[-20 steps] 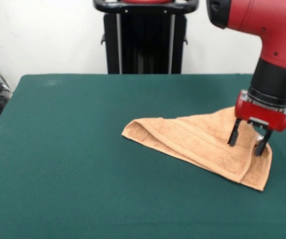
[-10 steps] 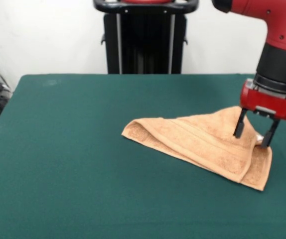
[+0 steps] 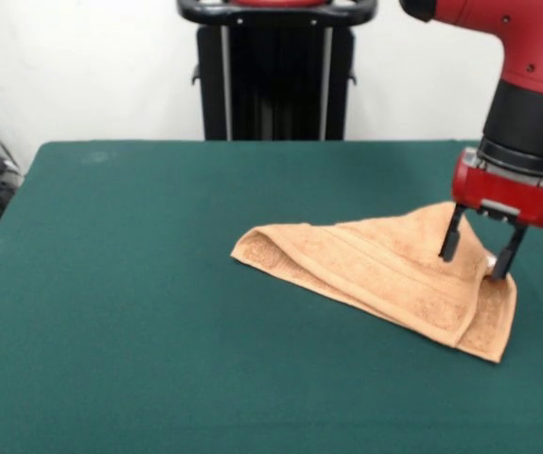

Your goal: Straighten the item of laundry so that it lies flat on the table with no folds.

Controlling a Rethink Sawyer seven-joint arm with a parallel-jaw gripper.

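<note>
We hover the red gripper [image 3: 475, 257], jaws spread, empty, over the folded orange-tan terry towel [image 3: 385, 274]; probably pinch only the top layer.

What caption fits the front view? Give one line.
Open gripper poised over the right end of a folded towel on the green table.

Plain white wall [image 3: 82, 66] behind
</note>
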